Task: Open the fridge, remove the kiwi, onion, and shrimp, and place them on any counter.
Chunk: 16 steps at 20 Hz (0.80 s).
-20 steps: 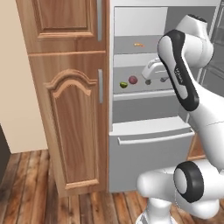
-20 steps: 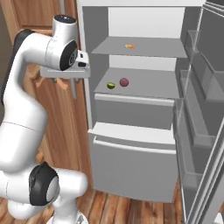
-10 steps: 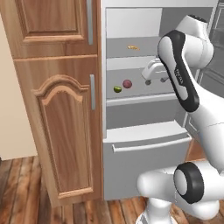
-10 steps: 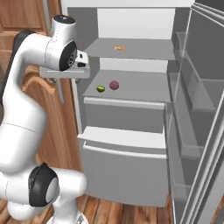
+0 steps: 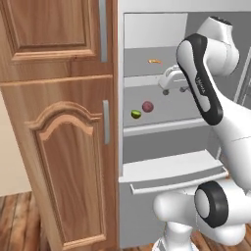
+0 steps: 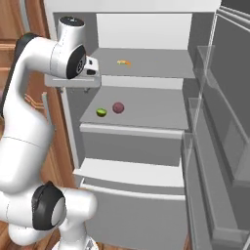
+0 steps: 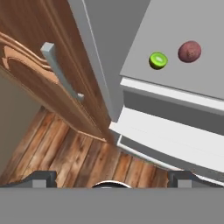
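Observation:
The fridge [image 5: 128,59] stands open with its white inside bare to me. On its middle shelf the lime-green kiwi [image 5: 136,113] [image 6: 101,112] [image 7: 158,60] lies just left of the reddish-purple onion [image 5: 147,106] [image 6: 118,107] [image 7: 190,51]. One shelf up rests the orange shrimp [image 5: 154,62] [image 6: 124,62]. My gripper [image 5: 175,90] [image 6: 87,89] [image 7: 112,180] hangs open and empty in front of the shelves, pointing down, above and short of the kiwi. The counter is out of view.
A brown wooden cabinet [image 5: 63,127] with a grey bar handle [image 7: 61,72] stands close on the fridge's left. The fridge door [image 6: 219,122] is swung out on the right. The bottom drawer front [image 5: 171,171] juts out below. Wooden floor [image 7: 65,157] lies underneath.
The whole picture has shifted and grown nearer in both base views, so the base has moved toward the fridge. The arm holds its pose and the jaws stay open.

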{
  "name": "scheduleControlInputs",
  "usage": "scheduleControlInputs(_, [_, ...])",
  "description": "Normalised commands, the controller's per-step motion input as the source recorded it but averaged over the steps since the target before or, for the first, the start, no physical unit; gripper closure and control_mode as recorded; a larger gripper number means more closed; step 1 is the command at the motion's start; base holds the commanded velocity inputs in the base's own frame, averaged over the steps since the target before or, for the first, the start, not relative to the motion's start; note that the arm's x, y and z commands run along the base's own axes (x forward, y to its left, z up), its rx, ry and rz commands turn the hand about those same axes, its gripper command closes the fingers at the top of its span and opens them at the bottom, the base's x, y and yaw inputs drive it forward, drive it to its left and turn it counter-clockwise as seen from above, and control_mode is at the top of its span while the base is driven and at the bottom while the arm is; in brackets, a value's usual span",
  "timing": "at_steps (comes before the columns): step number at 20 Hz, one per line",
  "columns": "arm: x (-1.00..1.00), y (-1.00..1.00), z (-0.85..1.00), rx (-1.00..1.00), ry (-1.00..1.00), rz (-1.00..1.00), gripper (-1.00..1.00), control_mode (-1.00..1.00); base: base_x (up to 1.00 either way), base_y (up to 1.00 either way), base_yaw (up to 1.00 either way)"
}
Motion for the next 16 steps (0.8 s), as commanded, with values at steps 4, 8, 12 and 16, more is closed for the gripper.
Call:
scheduleControlInputs(4, [0.00, 0.00, 0.00, 0.00, 0.00, 0.00, -1.00, 1.00, 0.68, -0.03, 0.00])
scheduleControlInputs(8, [0.00, 0.00, 0.00, 0.00, 0.00, 0.00, -1.00, 1.00, 0.63, -0.20, 0.00])
scheduleControlInputs(12, [0.00, 0.00, 0.00, 0.00, 0.00, 0.00, -1.00, 1.00, 0.57, -0.25, 0.00])
scheduleControlInputs(16, [0.00, 0.00, 0.00, 0.00, 0.00, 0.00, -1.00, 1.00, 0.54, -0.28, 0.00])
